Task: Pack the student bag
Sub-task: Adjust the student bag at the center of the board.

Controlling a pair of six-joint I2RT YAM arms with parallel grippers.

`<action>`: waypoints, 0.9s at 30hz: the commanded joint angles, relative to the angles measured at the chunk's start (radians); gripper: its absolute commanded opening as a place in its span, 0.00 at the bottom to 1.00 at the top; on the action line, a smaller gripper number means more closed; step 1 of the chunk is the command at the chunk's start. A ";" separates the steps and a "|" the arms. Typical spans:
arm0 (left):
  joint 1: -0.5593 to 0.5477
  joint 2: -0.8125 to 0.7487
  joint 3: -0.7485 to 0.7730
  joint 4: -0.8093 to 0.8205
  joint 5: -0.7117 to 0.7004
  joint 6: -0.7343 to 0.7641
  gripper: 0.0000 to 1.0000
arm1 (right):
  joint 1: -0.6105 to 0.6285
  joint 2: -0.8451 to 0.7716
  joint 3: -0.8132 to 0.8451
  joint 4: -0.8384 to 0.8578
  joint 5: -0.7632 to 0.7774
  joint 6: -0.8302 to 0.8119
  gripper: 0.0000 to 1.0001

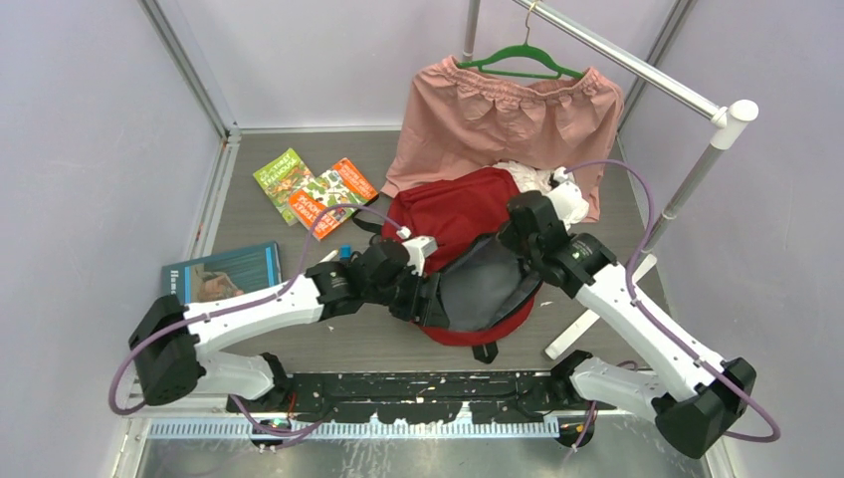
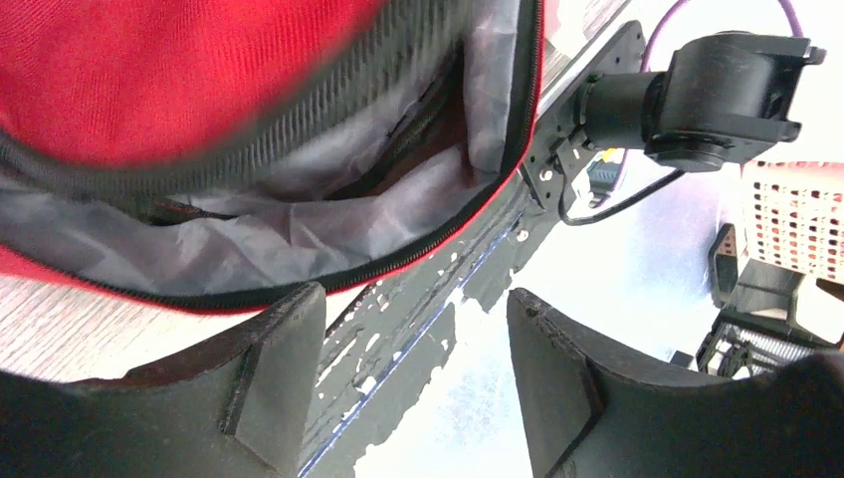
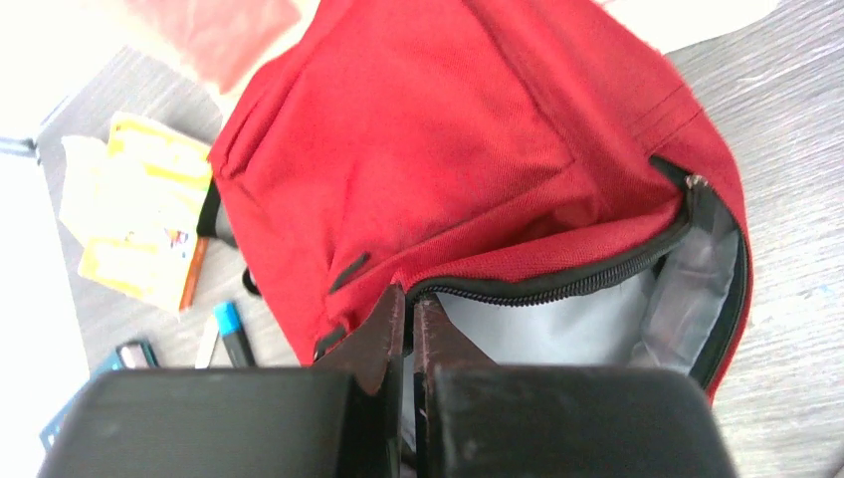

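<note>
The right arm's fingers are pressed together at the end of the black zipper. They seem to nip the upper lip of the opening, though their tips cover the contact, so I cannot be sure how much fabric is caught. The left arm's fingers are spread with nothing between them, aimed into the gaping mouth at the grey lining.

The student bag lies in the middle of the tabletop, between the two arms, with its open mouth turned toward the near edge. A green book and an orange book lie overlapping to its left. A teal book lies nearer the left arm, and a few pens sit just beside the bag.

The step in hand looks like holding the mouth open for loading. To do it well, the right side should lift the lip up and slightly back, gently enough that the soft bag does not slide or fold shut. The left side can then fetch a book, grip it by an edge and slide it flat along the lining. The pens are better left until after the books.

The book covers carry printed titles, but they are too small to read. No brand mark or label shows on the bag.
</note>
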 commanded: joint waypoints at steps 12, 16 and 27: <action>-0.003 -0.320 -0.022 -0.047 -0.419 0.270 0.79 | -0.114 0.105 0.071 0.141 -0.099 -0.110 0.01; -0.004 -0.220 0.050 -0.036 -0.328 0.360 0.79 | -0.115 0.100 0.076 0.132 -0.101 -0.108 0.01; -0.056 0.052 0.167 0.138 -0.267 0.382 0.80 | -0.116 0.076 0.076 0.094 -0.107 -0.103 0.01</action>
